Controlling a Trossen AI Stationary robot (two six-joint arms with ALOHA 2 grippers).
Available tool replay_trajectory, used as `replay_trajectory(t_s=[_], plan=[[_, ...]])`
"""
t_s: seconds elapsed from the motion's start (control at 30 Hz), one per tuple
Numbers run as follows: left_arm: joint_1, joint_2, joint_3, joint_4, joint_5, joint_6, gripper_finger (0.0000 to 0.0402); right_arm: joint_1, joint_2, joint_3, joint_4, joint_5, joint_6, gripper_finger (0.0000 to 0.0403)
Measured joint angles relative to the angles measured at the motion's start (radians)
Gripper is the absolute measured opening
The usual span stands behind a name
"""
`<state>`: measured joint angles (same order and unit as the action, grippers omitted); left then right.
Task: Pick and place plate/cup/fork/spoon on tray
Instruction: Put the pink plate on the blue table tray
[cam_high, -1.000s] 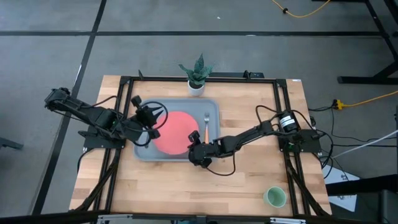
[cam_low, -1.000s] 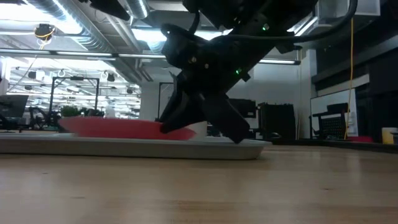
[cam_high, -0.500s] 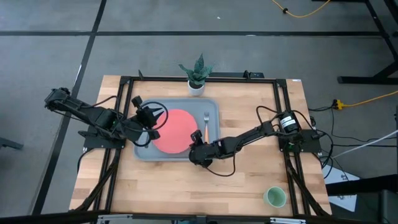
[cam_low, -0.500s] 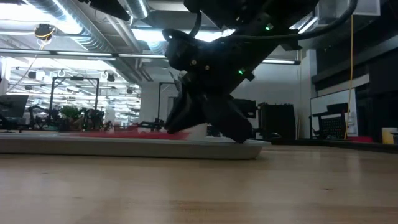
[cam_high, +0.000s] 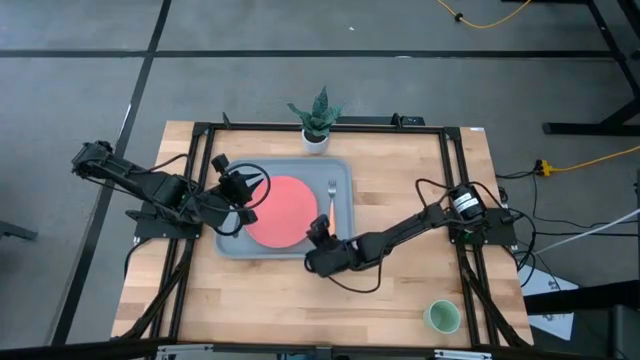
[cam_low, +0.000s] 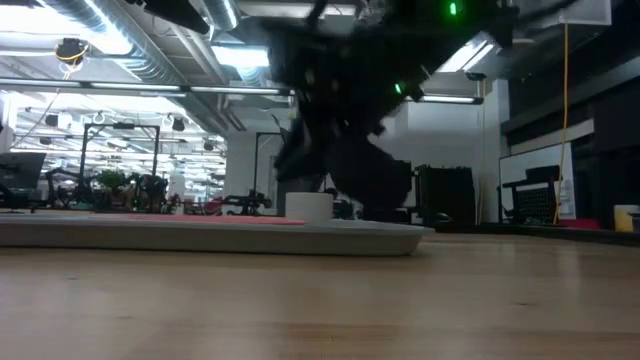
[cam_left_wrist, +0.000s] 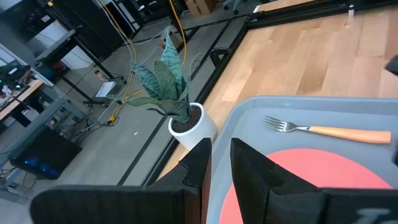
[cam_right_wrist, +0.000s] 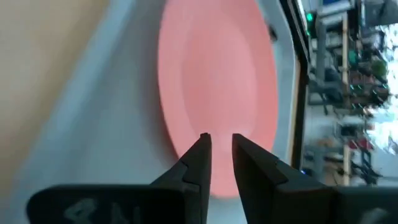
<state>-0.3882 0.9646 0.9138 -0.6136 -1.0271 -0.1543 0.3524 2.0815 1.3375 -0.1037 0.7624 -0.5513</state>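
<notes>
— Two of the four pieces are on the tray now. A second ago the plate hung tilted over it with the right end effector at its edge; now it lies flat, filling the tray's middle, and the low view shows it level inside the rim.

— And that end effector let go?

— Yes. Its wrist view shows the two dark fingers a narrow gap apart with nothing between them, pointing at the plate's edge. From above, the arm is still toward the tray's near edge, close by the plate.

— Where's the fork?

— Inside the tray, along its right edge, just beside the plate, tines toward the desk's far edge. The left wrist view shows it clearly: orange handle, silver tines.

— What about the left arm?

— Unmoved. The left end effector waits over the tray's left edge, fingers close together and empty.

— So what remains?

— The cup sits well apart, near the desk's near right corner, within the right arm's side. I'd judge it the next pick. The spoon I cannot find in any view.

— Anything to watch?

— The potted plant at the desk's far edge stands just beyond the tray; it isn't part of the job.
</notes>
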Motion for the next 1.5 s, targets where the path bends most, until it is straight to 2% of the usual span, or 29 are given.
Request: replay_trajectory(t_s=[0.17,0.47,0.77,0.97,1.17,1.5], plan=[[0.000,0.000,0.000,0.000,0.000,0.000,0.0053,-0.043,-0.001,0.048,0.029,-0.273,0.055,0.0069],[0.000,0.000,0.000,0.000,0.000,0.000,0.0053,-0.227,-0.002,0.195,-0.021,-0.539,0.418,0.0069],[0.000,0.000,0.000,0.001,0.000,0.000,0.0053,-0.371,0.034,0.399,-0.235,-0.615,0.679,0.0068],[0.000,0.000,0.000,0.002,0.000,-0.008,0.0053,-0.355,0.156,0.542,-0.421,-0.679,0.657,0.0059],[0.000,0.000,0.000,0.000,0.000,-0.053,0.0053,-0.349,0.202,0.525,-0.511,-0.700,0.618,0.0057],[0.000,0.000,0.000,0.001,-0.003,-0.047,0.0053,-0.379,0.203,0.488,-0.603,-0.713,0.622,0.0057]])
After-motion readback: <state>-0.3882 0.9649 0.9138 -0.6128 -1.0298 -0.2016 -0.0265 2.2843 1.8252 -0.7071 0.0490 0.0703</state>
